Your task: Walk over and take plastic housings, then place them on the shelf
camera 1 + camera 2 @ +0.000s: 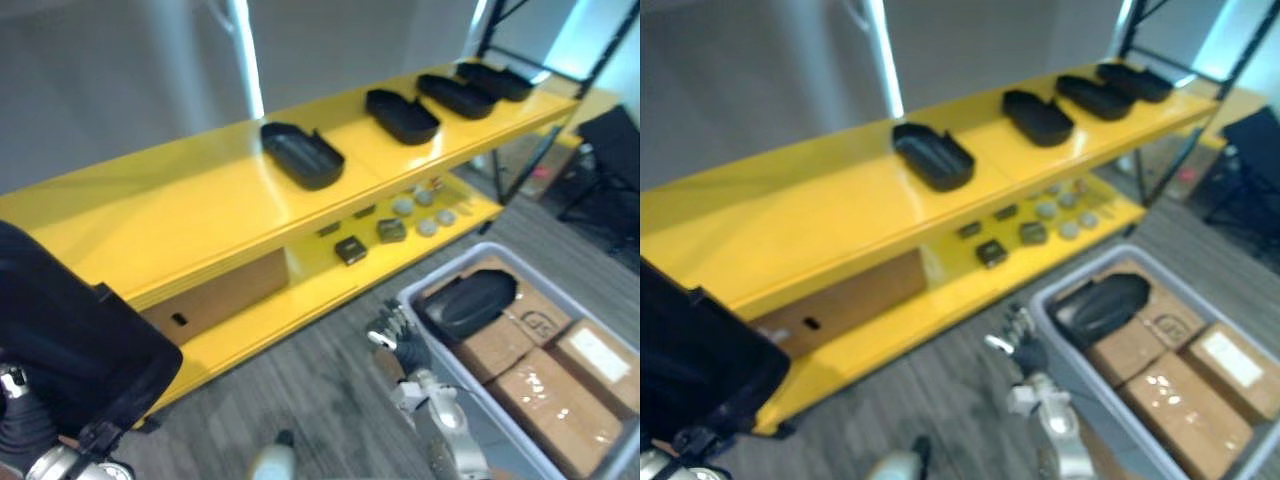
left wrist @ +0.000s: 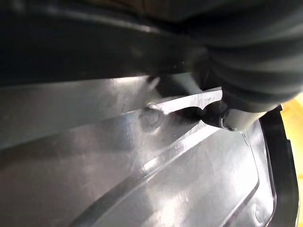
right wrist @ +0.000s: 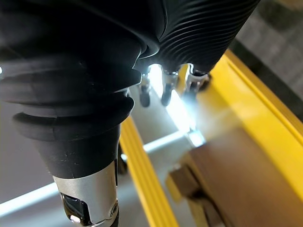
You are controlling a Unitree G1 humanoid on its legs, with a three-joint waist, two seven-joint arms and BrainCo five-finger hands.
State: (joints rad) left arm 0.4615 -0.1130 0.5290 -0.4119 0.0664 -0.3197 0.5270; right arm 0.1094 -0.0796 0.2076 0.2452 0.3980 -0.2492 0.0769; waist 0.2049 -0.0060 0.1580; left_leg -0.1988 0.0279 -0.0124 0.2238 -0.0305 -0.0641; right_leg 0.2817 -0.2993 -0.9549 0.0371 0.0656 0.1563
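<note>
Four shelved housings (image 1: 302,155): sat on shelf (image 1: 150,215) top, well beyond both hands.
Left hand (image 2: 246,52): carried housing (image 1: 70,340) lay against it; fingers hidden, grip couldn't be read.
Right hand (image 1: 397,338): fingers loose, empty, just beside bin (image 1: 445,268).
Bin housing (image 1: 470,303): lay near right hand.
Risk: unverified grip could slip; carried housing could clip shelf edge.

The yellow shelf (image 1: 180,210) is shining with a smooth, glossy painted finish, while the black plastic housings (image 1: 301,155) on it are looking matt. The housing (image 2: 142,189) in the left wrist view is gleaming softly as smooth plastic, and the brown cardboard boxes (image 1: 545,400) are lying dull in the grey plastic bin (image 1: 436,273).
</note>
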